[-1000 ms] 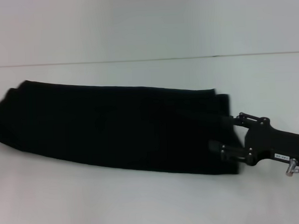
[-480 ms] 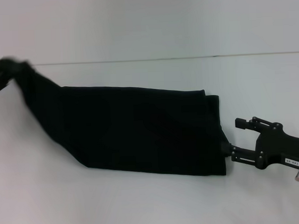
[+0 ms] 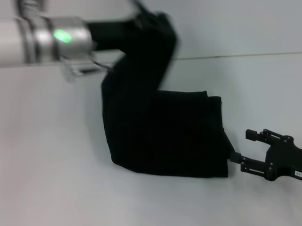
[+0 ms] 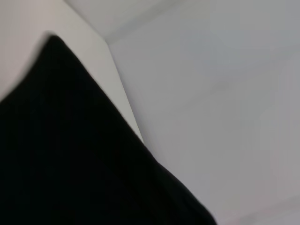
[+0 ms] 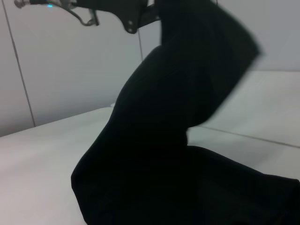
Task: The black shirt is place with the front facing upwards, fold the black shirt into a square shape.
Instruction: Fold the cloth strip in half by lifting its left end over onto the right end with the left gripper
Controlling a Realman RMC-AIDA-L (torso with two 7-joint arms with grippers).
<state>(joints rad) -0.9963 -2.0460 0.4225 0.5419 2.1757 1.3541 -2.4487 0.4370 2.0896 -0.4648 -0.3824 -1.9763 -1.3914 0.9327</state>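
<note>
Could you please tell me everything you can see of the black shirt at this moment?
The black shirt is plain dark cloth, already folded into a long band; no print or label shows. Its right part lies flat on the white table. Its left end is lifted high and curls over towards the right, carried by the left pincer. The right pincer sits open at the shirt's right edge, apparently touching the corner.

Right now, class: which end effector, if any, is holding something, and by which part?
The left end effector holds the black shirt by its lifted left end. The right end effector rests open at the shirt's right edge, holding nothing.
</note>
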